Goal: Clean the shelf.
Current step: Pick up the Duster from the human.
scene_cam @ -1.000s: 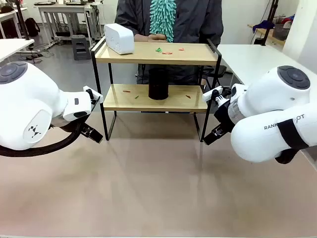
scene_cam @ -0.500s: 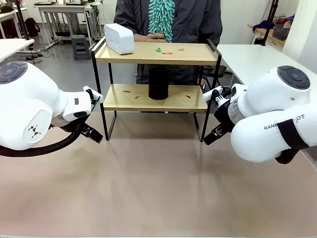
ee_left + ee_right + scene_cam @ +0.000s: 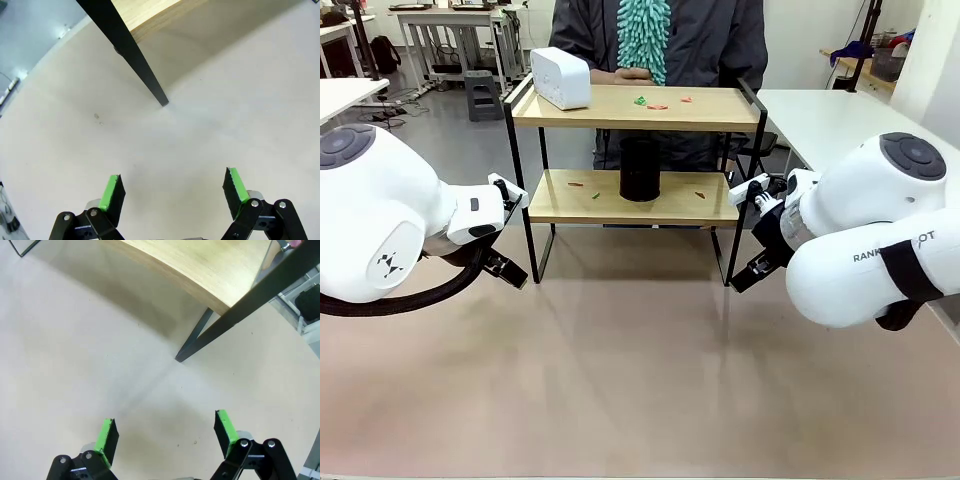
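Two-tier shelf at the tabletop's far middle; both claws spread, empty.
Left claw hovers near its left leg; the top board holds a white box, perhaps a speaker, and green and red scraps; black cylinder below; right arm reads "RANK…OT"; right claw near the right leg.

Bright even light, soft shadows, wrist views bowed
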`<state>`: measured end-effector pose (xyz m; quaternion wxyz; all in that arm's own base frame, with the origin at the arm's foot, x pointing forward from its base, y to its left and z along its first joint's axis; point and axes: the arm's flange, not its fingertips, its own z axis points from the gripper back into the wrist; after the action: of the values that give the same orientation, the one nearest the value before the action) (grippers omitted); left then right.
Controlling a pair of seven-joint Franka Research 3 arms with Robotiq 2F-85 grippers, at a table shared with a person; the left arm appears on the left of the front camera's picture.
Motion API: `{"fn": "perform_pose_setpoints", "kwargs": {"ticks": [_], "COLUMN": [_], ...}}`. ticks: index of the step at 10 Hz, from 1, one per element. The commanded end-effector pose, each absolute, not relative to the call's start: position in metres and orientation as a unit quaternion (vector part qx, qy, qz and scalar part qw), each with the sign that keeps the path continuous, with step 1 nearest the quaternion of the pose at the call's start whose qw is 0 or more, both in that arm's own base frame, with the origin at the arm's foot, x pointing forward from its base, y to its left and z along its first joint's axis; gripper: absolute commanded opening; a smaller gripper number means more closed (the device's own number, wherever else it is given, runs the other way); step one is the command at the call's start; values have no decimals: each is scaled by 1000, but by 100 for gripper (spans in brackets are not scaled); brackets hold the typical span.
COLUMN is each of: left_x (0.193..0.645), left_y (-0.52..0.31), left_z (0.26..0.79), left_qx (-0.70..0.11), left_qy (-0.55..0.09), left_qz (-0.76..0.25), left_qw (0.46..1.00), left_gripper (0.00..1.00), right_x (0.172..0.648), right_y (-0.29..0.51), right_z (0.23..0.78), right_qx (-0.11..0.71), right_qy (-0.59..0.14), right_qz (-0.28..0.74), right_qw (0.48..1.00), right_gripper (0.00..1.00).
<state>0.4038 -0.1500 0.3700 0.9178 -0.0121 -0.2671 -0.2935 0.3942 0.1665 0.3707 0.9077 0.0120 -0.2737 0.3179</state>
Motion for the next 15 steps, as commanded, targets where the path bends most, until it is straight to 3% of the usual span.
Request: {"fn": "perform_pose_setpoints", "kwargs": {"ticks": [1,4,5,7,9,11,15], "left_x": [404,404,390,345,310,301,284], "left_y": [-150,-150,-142,-84,-16,59,151], "left_z": [370,370,396,454,484,469,376], "left_qx": [-12,-12,-69,-188,-266,-379,-534], "left_qy": [-267,-267,-224,-219,-284,-357,-446], "left_qz": [-294,-294,-346,-400,-354,-249,3], "left_qw": [918,918,908,870,850,817,718], "left_gripper": [100,100,100,100,100,100,100], "right_x": [394,394,379,330,290,274,284], "right_y": [166,167,157,100,17,-74,-162], "right_z": [371,371,400,476,517,503,390], "right_qx": [12,12,52,182,351,486,584], "right_qy": [-274,-274,-231,-225,-253,-277,-236], "right_qz": [317,318,316,176,55,-63,-209], "right_qw": [908,908,919,941,900,827,748], "right_gripper": [100,100,100,100,100,100,100]}}
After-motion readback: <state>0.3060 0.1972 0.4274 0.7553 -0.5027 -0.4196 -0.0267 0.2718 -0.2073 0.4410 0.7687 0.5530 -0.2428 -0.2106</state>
